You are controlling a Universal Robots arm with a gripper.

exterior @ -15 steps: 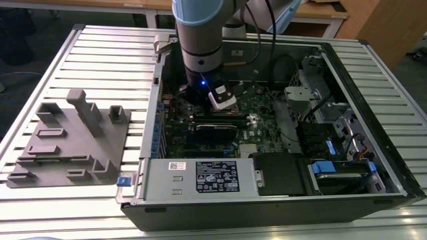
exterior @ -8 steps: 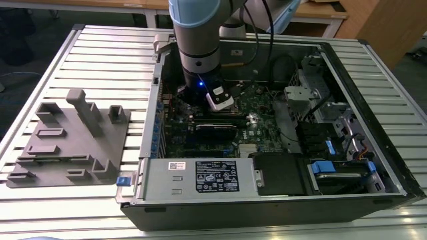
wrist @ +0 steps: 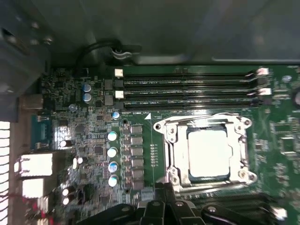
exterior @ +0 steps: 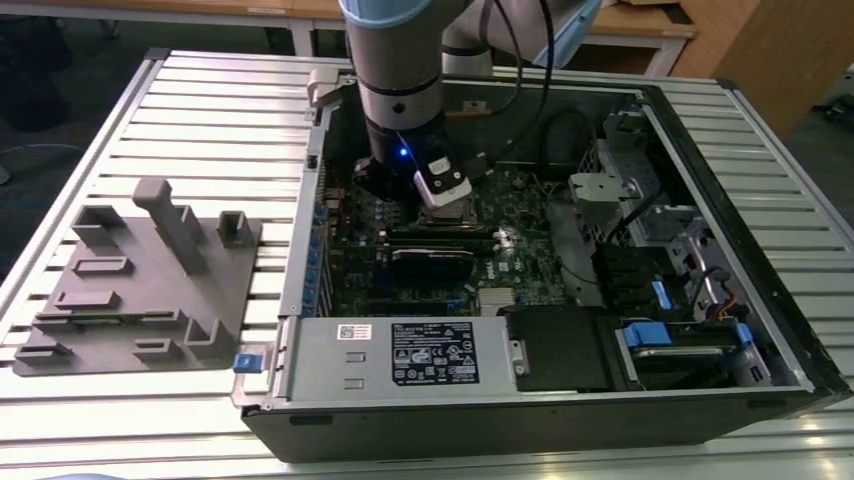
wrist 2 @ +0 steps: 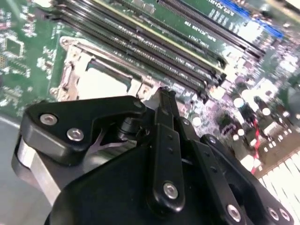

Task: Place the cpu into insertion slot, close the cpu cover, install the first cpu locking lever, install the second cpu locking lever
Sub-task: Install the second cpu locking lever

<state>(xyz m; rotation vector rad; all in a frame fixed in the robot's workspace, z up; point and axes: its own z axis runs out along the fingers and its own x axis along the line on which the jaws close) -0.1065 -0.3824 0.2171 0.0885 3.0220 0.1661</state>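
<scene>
Cpu (wrist: pixel 208 153) seated in insertion slot (wrist: pixel 171 140), right of center in first wrist view, cpu cover (wrist: pixel 206 119) down. Fingers (wrist 2: pixel 161 101) closed, empty, at socket edge; press each lever steadily.

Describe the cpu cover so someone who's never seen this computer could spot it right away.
Inside the open computer case, find the green motherboard and its long parallel memory slots. Beside them lies the cpu cover, a silvery square frame; unlike nearby parts, the pale cpu shows through its window.
</scene>
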